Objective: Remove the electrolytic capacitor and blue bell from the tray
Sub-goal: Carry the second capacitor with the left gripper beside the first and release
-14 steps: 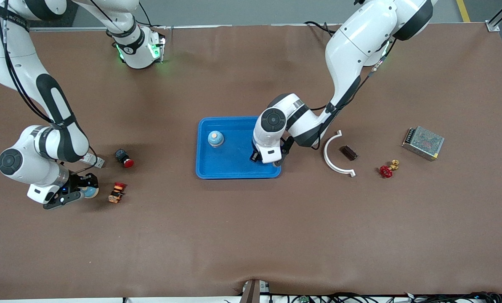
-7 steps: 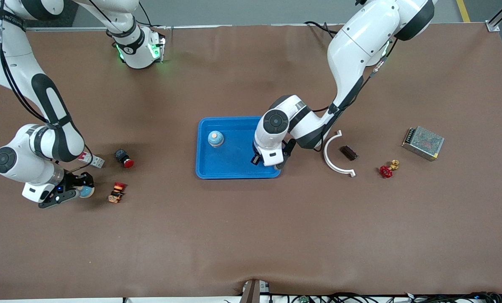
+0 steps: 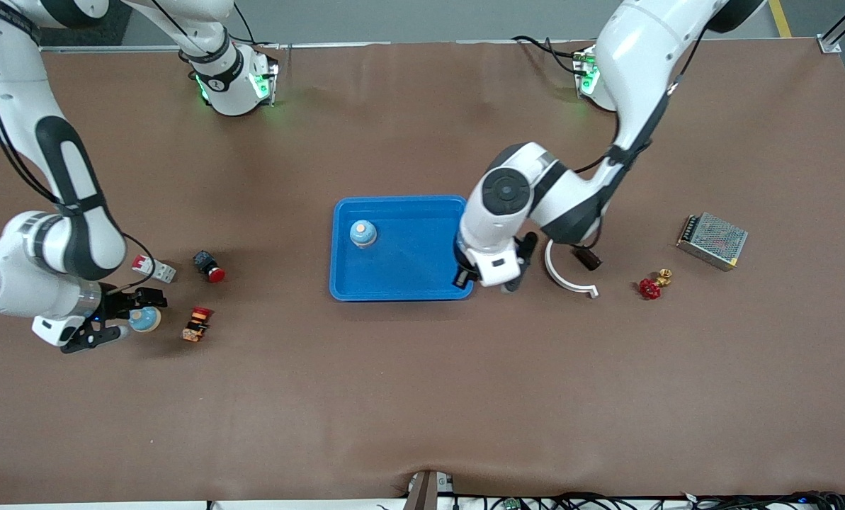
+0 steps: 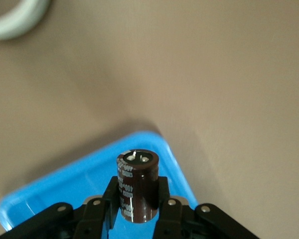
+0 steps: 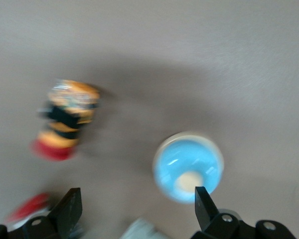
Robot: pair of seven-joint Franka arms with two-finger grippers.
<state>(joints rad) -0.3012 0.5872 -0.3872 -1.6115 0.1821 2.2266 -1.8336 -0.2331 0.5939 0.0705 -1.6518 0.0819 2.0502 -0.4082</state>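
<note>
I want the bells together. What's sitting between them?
Front view: between the tray's bell and the table's bell sit a red-capped button and bare mat.

glossy brown-sleeved capacitor (image 4: 138, 185), smooth blue plastic tray (image 3: 394, 283), matt brown table covering (image 3: 422, 397), perhaps cloth

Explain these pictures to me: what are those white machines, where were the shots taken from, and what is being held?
They are two robot arms at a brown table; each ends in a two-fingered pincer. The wide shot looks down from a high camera; the two close-ups come from cameras on the wrists. The left pincer is shut on a dark capacitor, over a corner of the blue tray, where one pale blue bell sits. The right pincer is open, with a second bell on the table between its fingers. Switches and small parts lie around.
</note>
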